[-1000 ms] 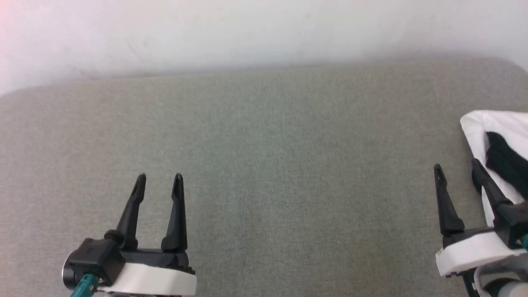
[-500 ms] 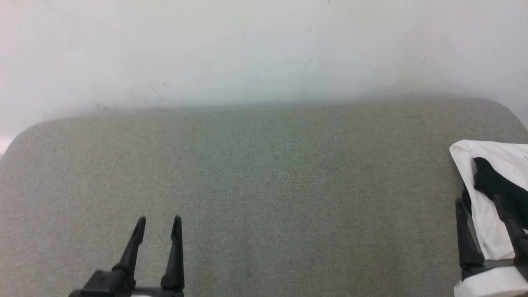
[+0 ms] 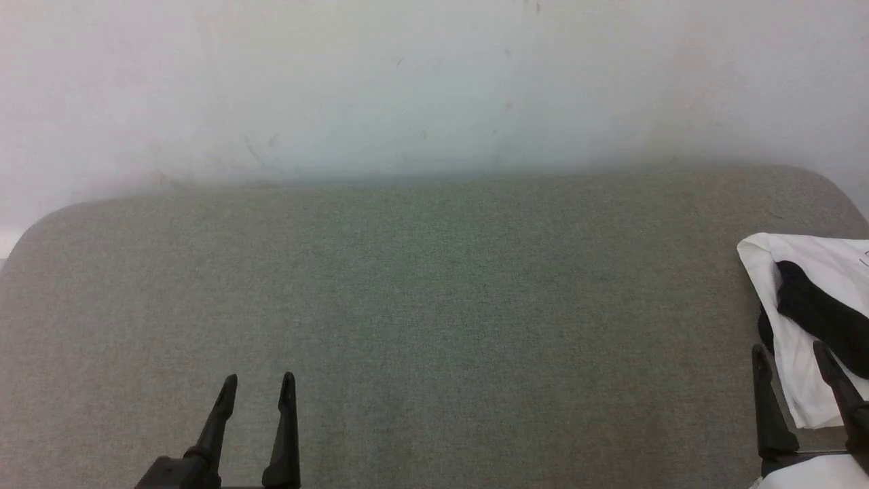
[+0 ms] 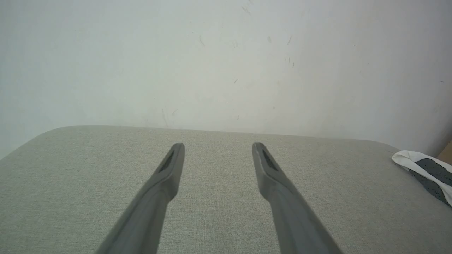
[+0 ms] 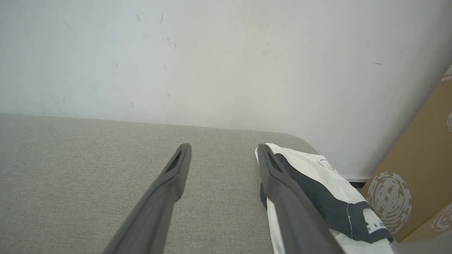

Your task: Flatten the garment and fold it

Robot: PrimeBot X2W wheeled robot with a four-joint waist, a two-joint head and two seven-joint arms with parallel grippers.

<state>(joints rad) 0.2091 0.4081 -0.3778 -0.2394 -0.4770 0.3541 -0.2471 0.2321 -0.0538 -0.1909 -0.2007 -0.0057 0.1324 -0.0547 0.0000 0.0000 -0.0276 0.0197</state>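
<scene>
The shirt (image 3: 808, 272) lies bunched at the 3 o'clock edge of the grey pad (image 3: 434, 305) in the head view, white cloth with a black sleeve (image 3: 825, 319) draped across it toward 4 o'clock. Part of it runs out of that view on the right.

The right gripper (image 3: 791, 350) sits at 4 o'clock in the head view, fingers spread wide and pinching nothing. The shirt starts at 12 o'clock of its tips and reaches on to 1 o'clock. In the right wrist view the finger on the 3 o'clock side crosses in front of the shirt's near edge, while the other finger stands over bare pad. Whether that finger touches the cloth cannot be told. A small print on the white cloth is too small to make out.

The left gripper (image 3: 259, 384) is at 7 o'clock in the head view, fingers also spread and empty, over bare pad. The shirt is well apart from it, at 3 o'clock in the left wrist view.

A white wall (image 5: 212, 53) stands behind the pad at 12 o'clock. A cardboard box (image 5: 416, 158) stands beyond the shirt at 3 o'clock in the right wrist view.
</scene>
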